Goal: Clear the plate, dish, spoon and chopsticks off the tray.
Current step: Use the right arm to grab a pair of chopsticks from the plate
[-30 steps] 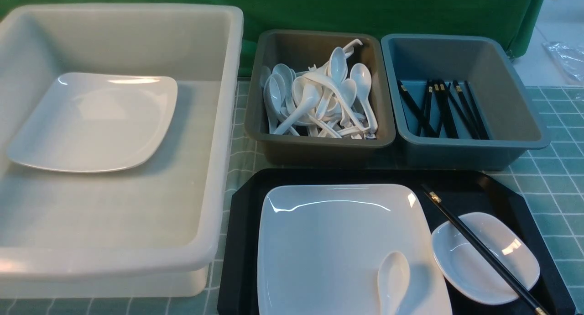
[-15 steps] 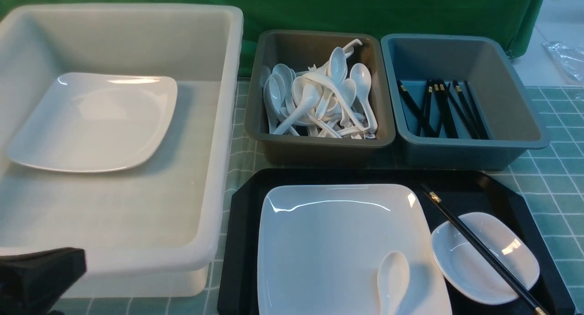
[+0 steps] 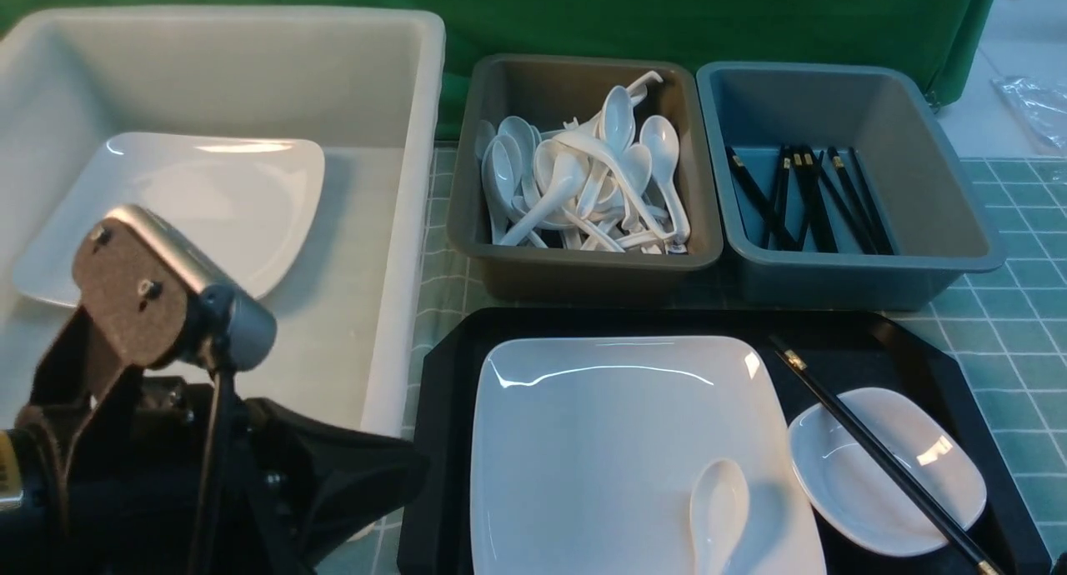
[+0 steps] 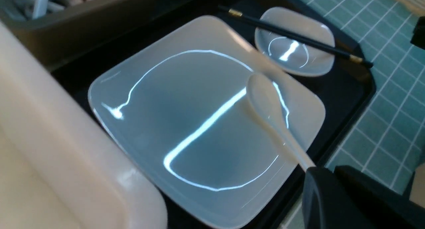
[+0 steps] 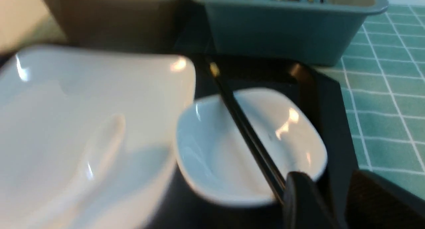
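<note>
Black chopsticks (image 3: 867,450) cross the dish (image 3: 834,479) at the front view's lower right, their near end just beside the right claw (image 5: 328,181), fingers parted; left claw (image 4: 327,176): grip unclear.

Front view facing forward, 2 wrist views close over shared tray (image 3: 633,322), right seemingly nearer.

one tray (image 3: 834,329) holds one plate (image 3: 600,442), one dish (image 3: 874,508), one spoon (image 3: 718,508) and one pair of chopsticks (image 3: 875,450). beside and behind the tray stand three tubs: a white tub (image 3: 417,142) left of it with one second plate (image 3: 208,208), a brown tub (image 3: 583,275) with spoons (image 3: 575,183) too heaped to count, a blue-grey tub (image 3: 850,283) with several loose chopsticks (image 3: 809,200).
</note>
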